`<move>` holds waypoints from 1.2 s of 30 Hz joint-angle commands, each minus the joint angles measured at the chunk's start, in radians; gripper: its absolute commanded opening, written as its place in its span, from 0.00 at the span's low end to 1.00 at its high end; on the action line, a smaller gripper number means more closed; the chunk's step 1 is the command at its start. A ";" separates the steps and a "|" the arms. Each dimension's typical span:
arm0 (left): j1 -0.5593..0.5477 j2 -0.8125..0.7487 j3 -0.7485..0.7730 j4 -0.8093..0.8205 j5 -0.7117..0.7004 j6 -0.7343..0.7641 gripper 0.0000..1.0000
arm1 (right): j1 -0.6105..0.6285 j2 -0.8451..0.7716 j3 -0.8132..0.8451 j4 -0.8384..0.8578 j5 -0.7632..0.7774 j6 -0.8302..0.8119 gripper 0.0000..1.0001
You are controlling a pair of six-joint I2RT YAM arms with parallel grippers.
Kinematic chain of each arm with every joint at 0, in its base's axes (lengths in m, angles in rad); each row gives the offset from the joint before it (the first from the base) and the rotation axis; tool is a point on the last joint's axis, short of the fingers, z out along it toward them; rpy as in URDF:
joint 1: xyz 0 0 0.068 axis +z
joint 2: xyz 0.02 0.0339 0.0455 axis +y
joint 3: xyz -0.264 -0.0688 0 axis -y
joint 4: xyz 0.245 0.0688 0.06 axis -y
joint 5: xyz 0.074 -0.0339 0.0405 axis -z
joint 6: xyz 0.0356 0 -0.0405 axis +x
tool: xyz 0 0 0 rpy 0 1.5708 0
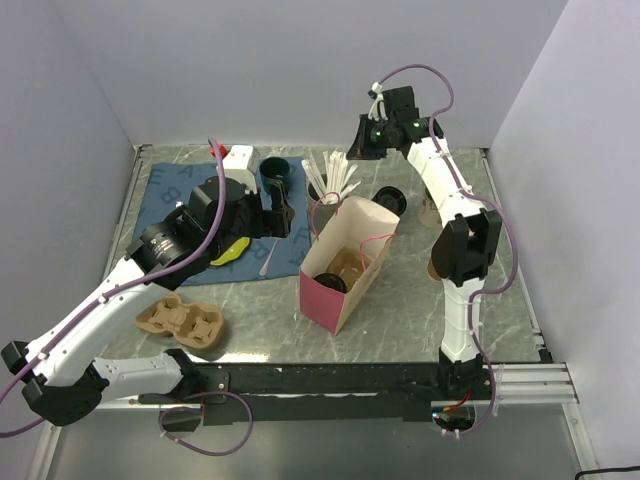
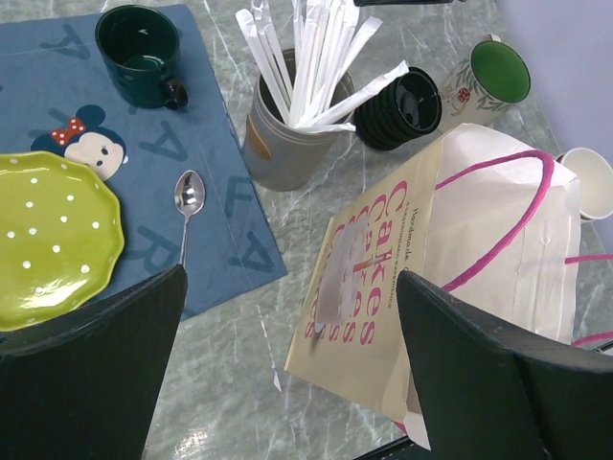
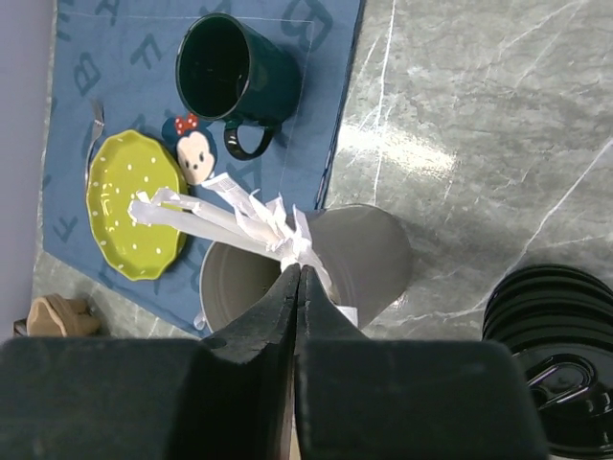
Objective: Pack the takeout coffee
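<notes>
Two hands, one busy: right hand [image 3: 299, 280] pressed together at the straws [image 3: 220, 216], can't tell if it's got one. Left hand [image 2: 290, 287] spread wide, empty, above placemat. Coffee [image 1: 329, 281] looks seated in bag already. Risk: pulling up snags extra straws and tips holder [image 3: 374, 254] onto table [image 3: 479, 96].
</notes>
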State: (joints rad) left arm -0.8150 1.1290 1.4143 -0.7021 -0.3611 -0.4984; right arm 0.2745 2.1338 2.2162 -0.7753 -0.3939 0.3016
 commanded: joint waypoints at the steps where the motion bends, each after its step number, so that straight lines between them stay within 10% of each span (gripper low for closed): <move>1: 0.004 -0.001 0.015 0.033 -0.004 -0.028 0.97 | -0.014 -0.078 0.000 0.062 -0.051 -0.001 0.00; 36: 0.007 -0.044 0.002 0.064 0.022 0.116 0.97 | -0.029 -0.502 0.072 0.136 -0.028 0.116 0.00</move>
State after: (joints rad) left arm -0.8146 1.1099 1.4090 -0.6926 -0.3561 -0.4206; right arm 0.2543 1.7409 2.2185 -0.7174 -0.4477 0.3866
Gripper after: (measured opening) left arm 0.967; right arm 0.008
